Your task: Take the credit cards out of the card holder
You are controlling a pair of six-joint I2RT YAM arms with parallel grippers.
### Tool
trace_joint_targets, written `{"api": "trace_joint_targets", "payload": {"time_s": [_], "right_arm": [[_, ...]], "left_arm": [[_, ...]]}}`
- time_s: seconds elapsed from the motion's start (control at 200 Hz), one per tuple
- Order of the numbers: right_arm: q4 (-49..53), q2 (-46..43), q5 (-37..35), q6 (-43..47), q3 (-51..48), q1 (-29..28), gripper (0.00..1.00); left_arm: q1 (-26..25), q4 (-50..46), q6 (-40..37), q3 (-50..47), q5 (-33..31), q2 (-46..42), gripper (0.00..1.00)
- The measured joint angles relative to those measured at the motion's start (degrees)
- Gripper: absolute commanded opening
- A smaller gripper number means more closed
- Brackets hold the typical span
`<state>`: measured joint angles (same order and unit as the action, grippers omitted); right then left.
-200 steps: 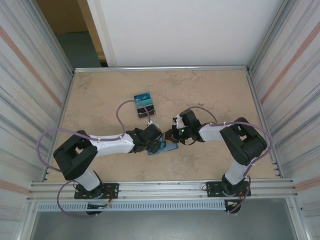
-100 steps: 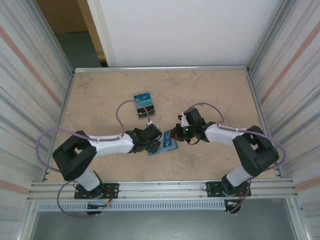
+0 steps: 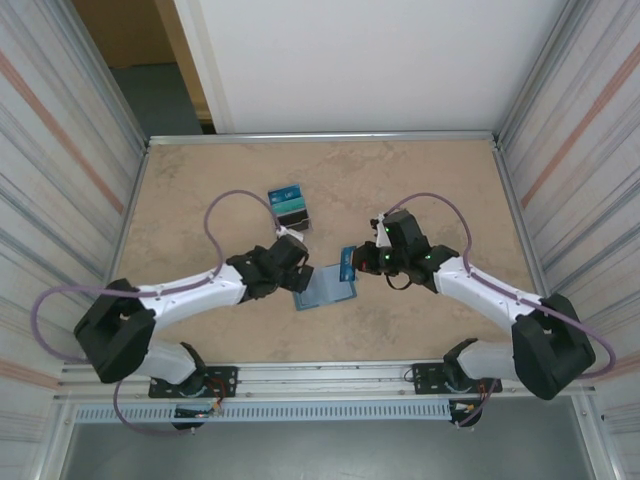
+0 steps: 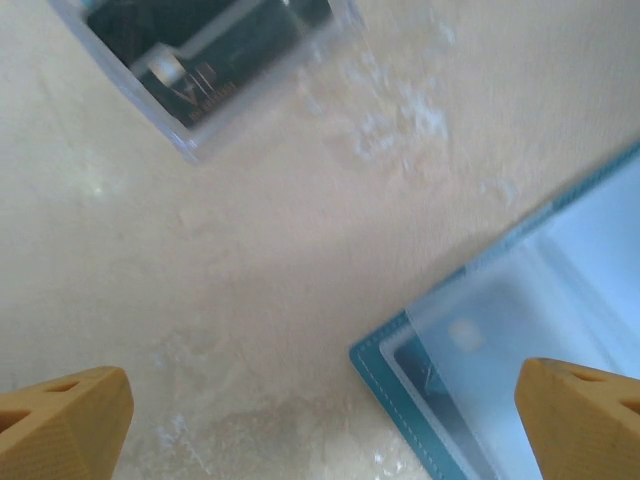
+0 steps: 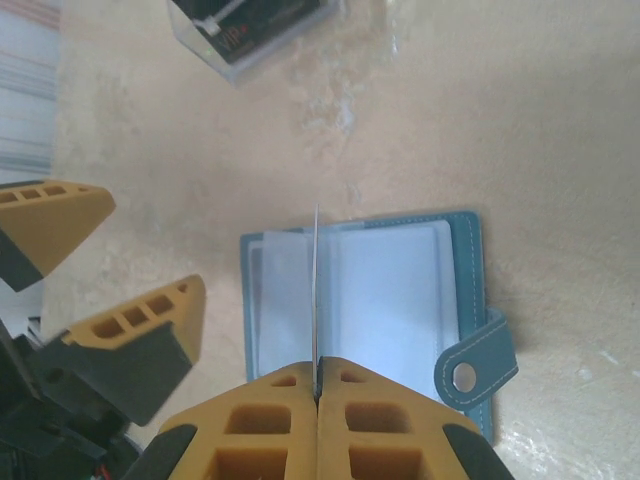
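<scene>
In right hand (image 5: 317,372) (pinched): credit card (image 3: 347,266)

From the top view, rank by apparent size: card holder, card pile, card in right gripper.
1. card holder, largest
2. card pile
3. held card, smallest, though it is tilted and partly hidden, so less sure

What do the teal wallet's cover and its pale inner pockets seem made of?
Cover of the open teal bifold card holder: probably matte leather or imitation, judging by its stitched edge and snap tab. Pale pocket panels: likely translucent glossy plastic, showing sheen.
</scene>
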<state>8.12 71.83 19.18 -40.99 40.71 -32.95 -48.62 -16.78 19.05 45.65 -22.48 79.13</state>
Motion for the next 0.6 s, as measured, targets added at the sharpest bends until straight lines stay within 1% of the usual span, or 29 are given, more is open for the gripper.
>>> {"api": "trace_joint_targets", "payload": {"time_s": [0.165, 0.366, 0.426, 0.596], "right_arm": [[-1.01, -1.68, -1.09, 0.90, 0.02, 0.11, 0.00], [-7.04, -1.75, -0.72, 0.96, 0.02, 0.37, 0.00], [-9.40, -1.73, 0.26, 0.94, 0.07, 0.37, 0.00], [-14.73, -0.46, 4.02, 0.59, 1.81, 0.37, 0.00]], "left_arm": [[4.07, 3.78, 2.32, -0.15, 3.56, -6.73, 0.99], [10.01, 11.15, 6.05, -2.34, 13.27, -12.90, 0.98], [10.75, 12.52, 6.88, -2.49, 16.31, -13.51, 0.97], [10.82, 16.24, 8.26, -2.49, 24.59, -14.01, 0.91]]}}
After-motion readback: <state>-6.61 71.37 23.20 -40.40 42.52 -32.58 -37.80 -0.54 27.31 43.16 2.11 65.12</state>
